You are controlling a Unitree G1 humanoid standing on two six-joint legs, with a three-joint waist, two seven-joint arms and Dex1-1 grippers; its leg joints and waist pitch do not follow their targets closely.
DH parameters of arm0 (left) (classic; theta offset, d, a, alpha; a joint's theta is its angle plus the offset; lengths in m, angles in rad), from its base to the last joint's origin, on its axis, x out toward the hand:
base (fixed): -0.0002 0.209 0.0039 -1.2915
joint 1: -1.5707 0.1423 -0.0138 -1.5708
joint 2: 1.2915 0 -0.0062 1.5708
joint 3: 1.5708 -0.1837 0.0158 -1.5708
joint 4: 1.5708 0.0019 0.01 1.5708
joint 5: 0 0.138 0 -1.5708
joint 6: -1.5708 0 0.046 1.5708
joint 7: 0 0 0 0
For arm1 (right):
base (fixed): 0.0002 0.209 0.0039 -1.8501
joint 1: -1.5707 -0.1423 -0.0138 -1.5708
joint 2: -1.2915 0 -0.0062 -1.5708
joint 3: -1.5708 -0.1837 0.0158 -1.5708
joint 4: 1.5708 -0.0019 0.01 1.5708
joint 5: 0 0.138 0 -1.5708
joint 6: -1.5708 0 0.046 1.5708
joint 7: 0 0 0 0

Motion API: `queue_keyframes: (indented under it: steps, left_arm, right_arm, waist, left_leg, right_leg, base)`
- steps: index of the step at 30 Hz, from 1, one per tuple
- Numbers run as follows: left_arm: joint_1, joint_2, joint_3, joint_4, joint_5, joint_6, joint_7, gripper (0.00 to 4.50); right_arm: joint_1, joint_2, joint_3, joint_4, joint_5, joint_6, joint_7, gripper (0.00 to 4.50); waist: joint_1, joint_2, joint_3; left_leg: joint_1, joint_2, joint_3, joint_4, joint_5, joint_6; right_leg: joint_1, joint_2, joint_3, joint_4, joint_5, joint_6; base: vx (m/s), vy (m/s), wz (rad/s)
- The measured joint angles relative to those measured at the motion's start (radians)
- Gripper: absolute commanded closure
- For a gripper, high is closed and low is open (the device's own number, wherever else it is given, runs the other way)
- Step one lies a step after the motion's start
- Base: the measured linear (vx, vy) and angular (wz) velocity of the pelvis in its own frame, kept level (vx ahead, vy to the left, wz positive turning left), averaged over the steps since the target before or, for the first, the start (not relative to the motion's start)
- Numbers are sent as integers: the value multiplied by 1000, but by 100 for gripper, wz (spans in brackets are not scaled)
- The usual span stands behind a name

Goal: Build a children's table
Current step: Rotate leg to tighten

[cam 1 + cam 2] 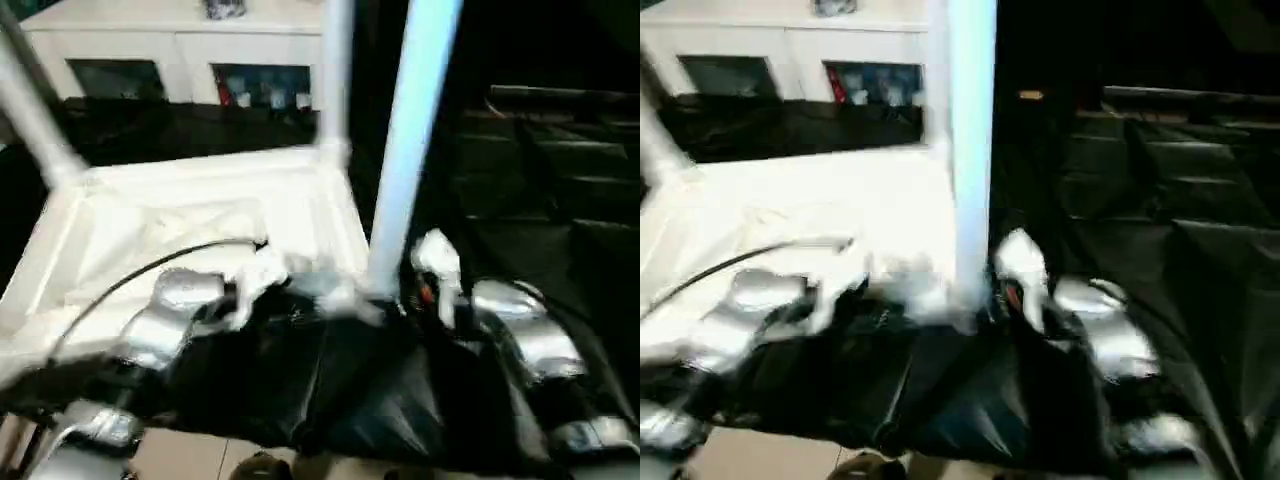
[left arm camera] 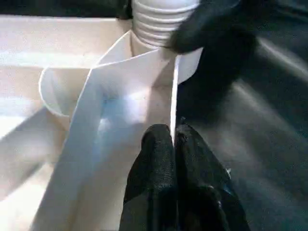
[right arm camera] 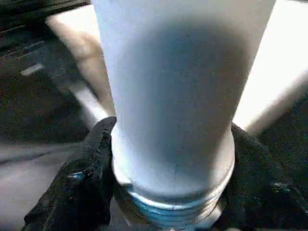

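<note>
Gripping upright leg [image 1: 405, 150] near threaded end, right gripper [image 3: 168, 192] fingers either side. Left gripper [image 2: 173, 144] pinching tabletop [image 1: 200, 220] corner rim beside socket.

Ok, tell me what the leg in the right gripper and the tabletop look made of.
Leg: seemingly white plastic tube, smooth with a dull sheen, moulded ridges at its end. Tabletop: likely the same white plastic, matte, with thin moulded walls near the corner socket.
</note>
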Motion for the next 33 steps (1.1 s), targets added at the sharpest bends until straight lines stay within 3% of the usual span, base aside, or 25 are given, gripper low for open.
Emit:
queue_keyframes:
  steps: [4,10,13,19,24,33]
  left_arm:
    - [-37,-92,0,39,55,34,187,450]
    - [-71,-181,-4,65,107,74,333,450]
    - [-71,-181,-5,64,107,72,333,450]
    - [-70,-164,-7,60,107,56,313,450]
    - [-37,-97,-17,14,81,23,200,450]
    - [0,7,-30,-12,13,-47,4,450]
  right_arm:
    - [-62,105,-54,103,-35,-5,-296,178]
    - [-106,188,-103,160,-74,-13,-551,178]
    - [-102,191,-108,165,-73,-37,-552,108]
    - [-98,197,-103,181,-74,-86,-532,54]
    - [-88,130,-40,178,-87,-151,-380,54]
    - [-19,6,15,67,-27,-155,-30,54]
  waist:
    - [-20,2,-1]
    - [-21,3,-2]
    - [-19,7,-4]
    - [-20,7,-5]
    - [-24,7,-5]
    - [-9,7,-4]
  left_leg:
    - [1,0,0,0,0,0]
    - [0,0,0,0,0,0]
    - [-1,0,0,0,0,0]
    - [-4,0,0,0,0,1]
    - [-4,1,0,0,0,0]
    - [-5,1,0,1,0,1]
  right_leg:
    - [0,0,0,0,1,0]
    - [0,0,0,-1,3,0]
    - [0,0,0,-3,3,1]
    - [-2,0,-1,-2,3,1]
    - [-3,0,-1,-2,3,1]
    - [-3,0,-2,-2,3,1]
  base:
    - [0,0,0]
    - [0,0,0]
    - [0,0,0]
    - [0,0,0]
    - [0,0,0]
    - [0,0,0]
